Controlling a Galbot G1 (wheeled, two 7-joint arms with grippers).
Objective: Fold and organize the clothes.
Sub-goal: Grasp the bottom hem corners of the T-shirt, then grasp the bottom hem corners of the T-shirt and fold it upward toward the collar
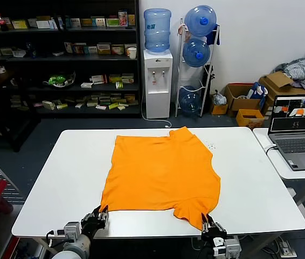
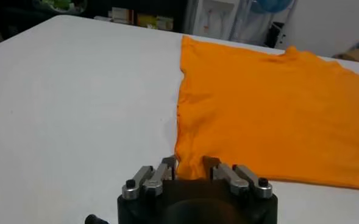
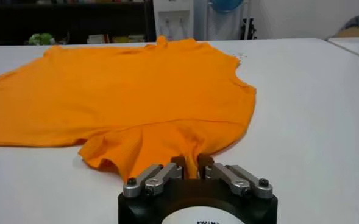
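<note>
The bright orange T-shirt [image 1: 163, 172] lies spread flat on the white table [image 1: 61, 183], plain side up, no lettering showing. My left gripper [image 1: 99, 216] is at the table's front edge, at the shirt's near left corner. In the left wrist view [image 2: 190, 167] that corner [image 2: 188, 159] is bunched between its fingers. My right gripper [image 1: 208, 222] is at the near right corner, by the sleeve. In the right wrist view [image 3: 191, 164] its fingers pinch a narrow fold of the orange cloth [image 3: 136, 91].
A laptop [image 1: 298, 129] stands open on a side table to the right. Behind the table are dark shelves [image 1: 61, 59], a water dispenser [image 1: 158, 81], a rack of water bottles [image 1: 196, 59] and cardboard boxes [image 1: 244, 102].
</note>
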